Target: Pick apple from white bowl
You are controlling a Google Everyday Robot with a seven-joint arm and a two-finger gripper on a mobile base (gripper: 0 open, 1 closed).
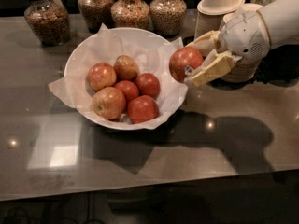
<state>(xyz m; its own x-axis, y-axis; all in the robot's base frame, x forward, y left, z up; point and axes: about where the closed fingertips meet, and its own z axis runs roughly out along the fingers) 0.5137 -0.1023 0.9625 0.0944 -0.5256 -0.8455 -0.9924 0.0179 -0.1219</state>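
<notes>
My gripper [198, 59] is at the right rim of the white bowl [79, 55], shut on a deep red apple [185, 63] with a small white sticker. It holds the apple in the air above the bowl's right edge. The wide white bowl is lined with crinkled white paper and holds several other red and yellow-red apples [124, 93]. The white arm reaches in from the right.
Several glass jars of grains [46, 17] stand along the back of the dark glossy counter [140, 162]. Stacks of brown cups topped with small white bowls [220, 1] stand behind the gripper at the back right.
</notes>
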